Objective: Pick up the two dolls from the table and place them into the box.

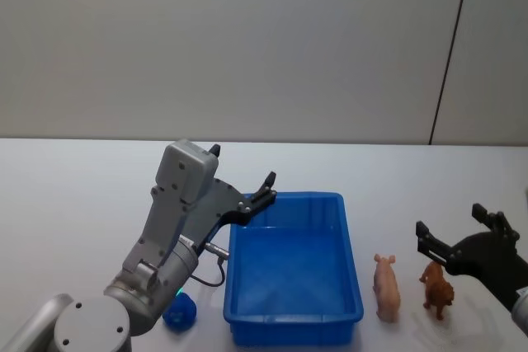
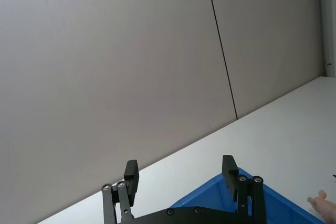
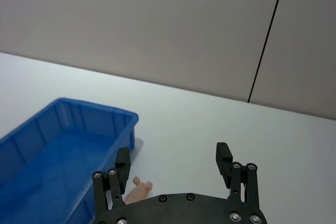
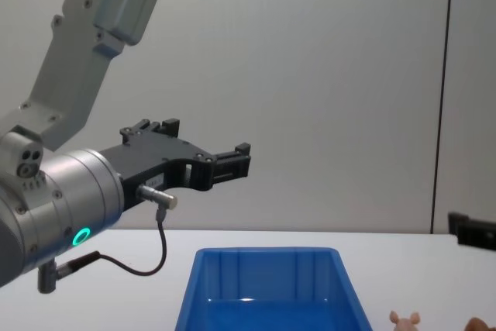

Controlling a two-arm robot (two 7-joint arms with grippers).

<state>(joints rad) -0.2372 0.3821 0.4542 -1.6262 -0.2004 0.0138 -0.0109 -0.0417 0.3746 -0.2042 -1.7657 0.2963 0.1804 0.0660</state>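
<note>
Two dolls standing on the table [image 1: 74, 195] just right of the box [image 1: 293, 337]: pale pink doll [image 1: 386, 288] nearer the blue wall, orange-brown doll [image 1: 436, 288] just beside it on the outer side, neither touching the box. Above and a little behind the orange-brown doll, right gripper [image 1: 450, 222], fingers spread wide and empty, clear of both figures. Over the far left corner of the box, left gripper [image 1: 243, 164], raised well above the rim, fingers likewise apart and holding nothing, well apart from the dolls.
</note>
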